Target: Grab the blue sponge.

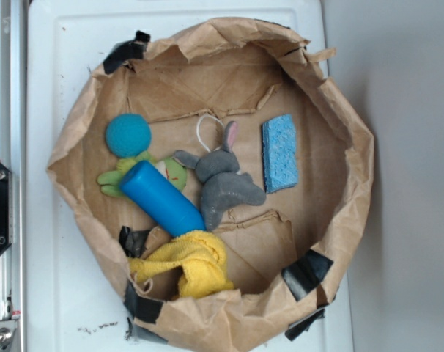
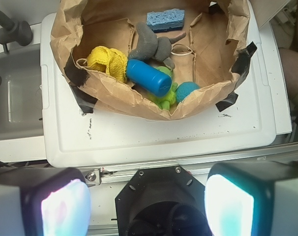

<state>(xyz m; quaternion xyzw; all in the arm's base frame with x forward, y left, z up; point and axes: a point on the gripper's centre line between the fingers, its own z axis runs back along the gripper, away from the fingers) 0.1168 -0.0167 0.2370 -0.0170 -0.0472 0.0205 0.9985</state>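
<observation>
The blue sponge [image 1: 280,152] is a flat light-blue rectangle lying on the floor of a rolled-down brown paper bag [image 1: 354,183], on its right side, just right of the grey bunny. In the wrist view the blue sponge [image 2: 165,19] lies at the far side of the bag [image 2: 139,105]. My gripper [image 2: 146,206] is open, its two pale pads [image 2: 63,209] wide apart with nothing between them. It hovers over the robot base, well short of the bag and far from the sponge. The exterior view does not show the gripper.
The bag also holds a grey bunny [image 1: 222,183], a glossy blue cylinder [image 1: 162,199], a teal knitted ball [image 1: 128,135], a green toy [image 1: 116,178] and a yellow cloth [image 1: 189,260]. It sits on a white table [image 1: 61,73]. A sink [image 2: 16,98] lies left.
</observation>
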